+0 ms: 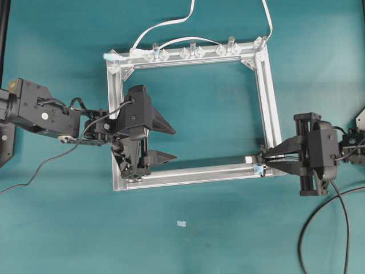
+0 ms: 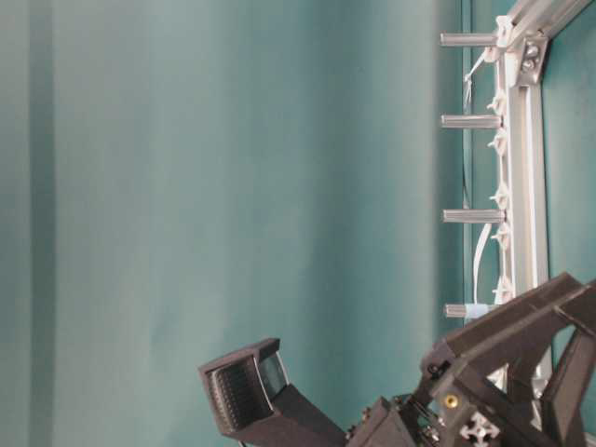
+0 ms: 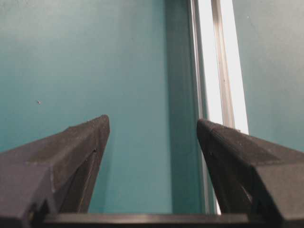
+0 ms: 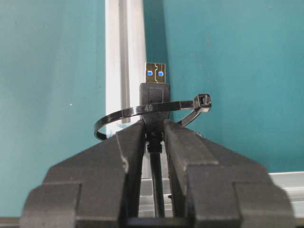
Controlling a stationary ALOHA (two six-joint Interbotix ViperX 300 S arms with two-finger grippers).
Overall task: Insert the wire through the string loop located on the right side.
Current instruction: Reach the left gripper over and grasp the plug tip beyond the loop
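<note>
Overhead view: the left gripper (image 1: 164, 141) hangs over the left part of the aluminium frame (image 1: 272, 108), pointing toward the frame's open middle, its two fingers spread wide with nothing between them. The right gripper (image 1: 266, 159) reaches in from the right edge to the frame's lower right corner, its fingers drawn close together there. The string loop (image 1: 260, 168) shows only as a thin black band at that corner, just beside the fingertips; the wire (image 1: 325, 214) runs as a black cable from under the right gripper down over the teal table (image 1: 228, 240). A flat white cable (image 1: 171, 23) lies along the frame's top bar among clear clips.

Table-level view: this picture is turned on its side. The frame (image 2: 521, 186) stands along the right edge with short posts sticking out from it; dark gripper parts fill the bottom, and one ribbed finger pad (image 2: 240, 391) faces the camera. Neither wire nor loop can be made out.

Left wrist view: both black fingers (image 3: 71, 156) stand well apart over bare teal surface, with a frame bar (image 3: 216, 71) beside the right-hand one.

Right wrist view: the right gripper (image 4: 154, 137) is clamped on the wire's (image 4: 155, 190) black plug (image 4: 155, 92), whose metal tip with two blue marks points away, above a frame bar (image 4: 123, 57). The loop (image 4: 142, 114), a thin black band, encircles the plug just ahead of the fingertips
</note>
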